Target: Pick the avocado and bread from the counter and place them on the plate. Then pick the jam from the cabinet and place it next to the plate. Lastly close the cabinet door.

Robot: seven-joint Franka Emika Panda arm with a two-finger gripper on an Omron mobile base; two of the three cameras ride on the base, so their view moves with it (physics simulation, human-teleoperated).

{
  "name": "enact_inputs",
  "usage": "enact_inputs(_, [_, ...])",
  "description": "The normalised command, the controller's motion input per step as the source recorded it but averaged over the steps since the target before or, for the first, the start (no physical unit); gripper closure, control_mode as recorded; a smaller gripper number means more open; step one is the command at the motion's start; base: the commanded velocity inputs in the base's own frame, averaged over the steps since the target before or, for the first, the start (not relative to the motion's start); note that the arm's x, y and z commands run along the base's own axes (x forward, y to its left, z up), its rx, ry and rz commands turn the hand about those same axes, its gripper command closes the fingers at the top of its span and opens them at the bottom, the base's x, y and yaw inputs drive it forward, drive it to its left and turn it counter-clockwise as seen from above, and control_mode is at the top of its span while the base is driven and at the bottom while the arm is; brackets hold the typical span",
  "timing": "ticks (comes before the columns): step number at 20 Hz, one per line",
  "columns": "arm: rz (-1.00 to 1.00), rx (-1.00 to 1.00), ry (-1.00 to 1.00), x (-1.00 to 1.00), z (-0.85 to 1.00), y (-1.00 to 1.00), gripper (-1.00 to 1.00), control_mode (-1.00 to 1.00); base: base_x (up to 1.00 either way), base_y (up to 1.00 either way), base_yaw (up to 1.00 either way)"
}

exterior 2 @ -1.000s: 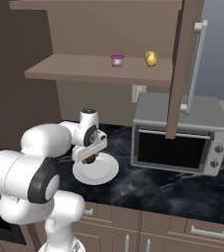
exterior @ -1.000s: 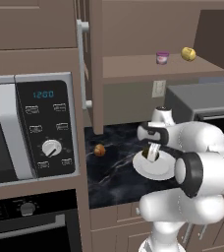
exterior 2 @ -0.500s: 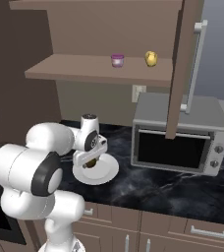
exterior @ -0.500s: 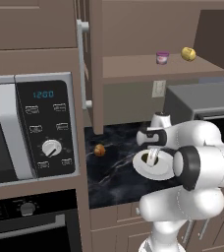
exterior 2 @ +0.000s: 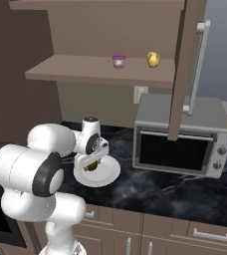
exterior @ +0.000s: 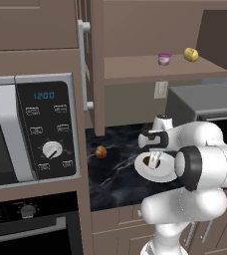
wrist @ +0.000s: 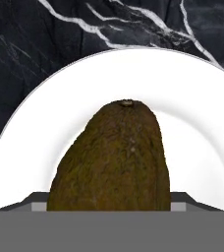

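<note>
Setting the avocado on the plate

We held the avocado pinched in the gripper jaws just over the middle of the plate; we judged a low, gentle release best. The bread waited near the worktop's left edge, the jam on the cabinet shelf beside a yellow ball; nothing blocked us

light: even, soft, dim room | shadows: faint | glare: none | focus: sharp, rendered

On the counter: 1 plate, 1 avocado, 1 bread. On the cabinet shelf: 1 jam, 1 yellow ball. 1 microwave, 1 toaster oven.
</note>
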Motion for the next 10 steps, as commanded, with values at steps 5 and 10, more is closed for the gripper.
enact_inputs(5, [0.00,0.00,0.00,0.00,0.00,0.00,-1.00,-1.00,0.00,0.00,0.00])
enact_inputs(10, [0.00,0.00,-0.03,0.00,0.24,0.00,-1.00,-1.00,0.00,0.00,0.00])
